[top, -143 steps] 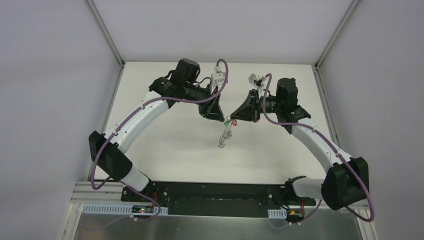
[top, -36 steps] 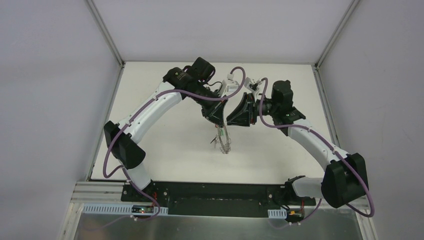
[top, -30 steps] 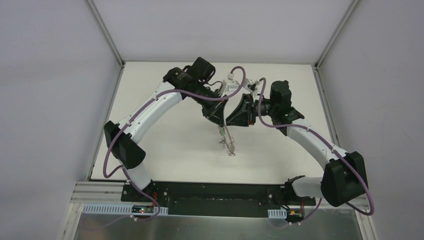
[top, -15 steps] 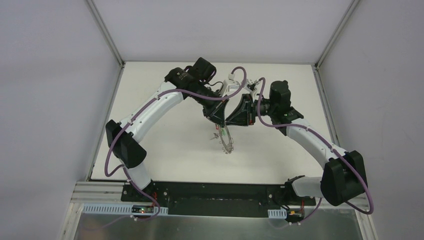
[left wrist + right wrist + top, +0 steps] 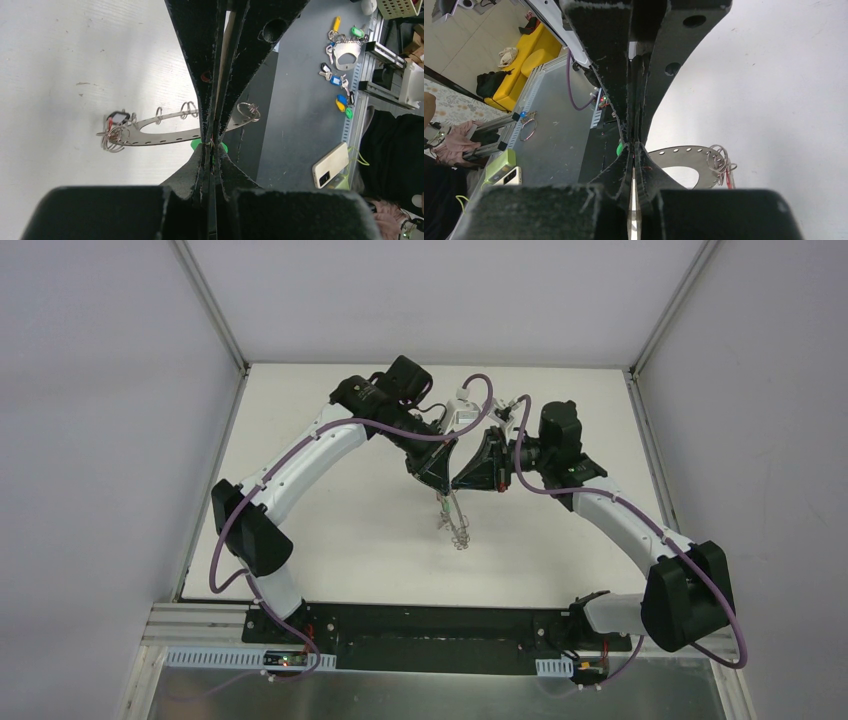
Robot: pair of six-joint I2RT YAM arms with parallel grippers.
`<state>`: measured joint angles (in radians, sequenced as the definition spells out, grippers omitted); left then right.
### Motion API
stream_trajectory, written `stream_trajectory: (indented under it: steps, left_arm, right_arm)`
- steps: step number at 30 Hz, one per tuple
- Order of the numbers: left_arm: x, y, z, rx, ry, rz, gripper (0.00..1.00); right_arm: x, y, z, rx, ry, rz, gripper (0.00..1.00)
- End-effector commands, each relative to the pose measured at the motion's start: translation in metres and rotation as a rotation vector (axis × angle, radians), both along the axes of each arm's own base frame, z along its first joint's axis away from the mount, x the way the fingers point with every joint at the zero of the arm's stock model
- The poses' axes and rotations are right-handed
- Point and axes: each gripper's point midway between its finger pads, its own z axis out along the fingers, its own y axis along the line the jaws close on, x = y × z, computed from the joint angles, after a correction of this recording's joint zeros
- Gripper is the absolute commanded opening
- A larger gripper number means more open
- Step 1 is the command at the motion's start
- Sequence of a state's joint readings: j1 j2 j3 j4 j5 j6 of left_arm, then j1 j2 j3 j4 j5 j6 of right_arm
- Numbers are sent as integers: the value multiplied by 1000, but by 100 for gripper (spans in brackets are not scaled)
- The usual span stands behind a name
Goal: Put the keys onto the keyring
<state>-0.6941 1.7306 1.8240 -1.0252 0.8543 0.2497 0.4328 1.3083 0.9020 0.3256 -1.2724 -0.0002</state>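
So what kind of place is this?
Likely a research lab rather than a factory: a screened-off white table, spare tagged keys near a phone, and a yellow sofa nearby.

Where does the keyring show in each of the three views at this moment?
Top external: keyring just below and right of centre, a thin hanging sliver.
Left wrist: keyring mid-frame, lying across from left to right.
Right wrist: keyring lower right of centre.
Shared landmark: the wire loops bunched at its free end, at the left tip in left wrist, the right tip in right wrist.
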Motion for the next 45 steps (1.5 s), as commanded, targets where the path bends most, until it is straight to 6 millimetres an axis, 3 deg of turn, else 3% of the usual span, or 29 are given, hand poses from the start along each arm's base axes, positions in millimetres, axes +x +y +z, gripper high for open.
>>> stream_trajectory:
  steps: [1,8,13,45]
  left_arm:
    - [-5,-2,9,-39,-26,-23,0]
    - [-3,4,15,-56,-112,-34,21]
    - [-4,9,16,-52,-122,-37,28]
    - [33,-5,22,-87,-151,38,31]
  right_arm:
    - [-2,-3,12,34,-66,17,0]
    - [2,-9,16,39,-80,-7,0]
    - [4,-14,19,43,-91,-21,0]
    - [4,-21,22,50,-93,-5,0]
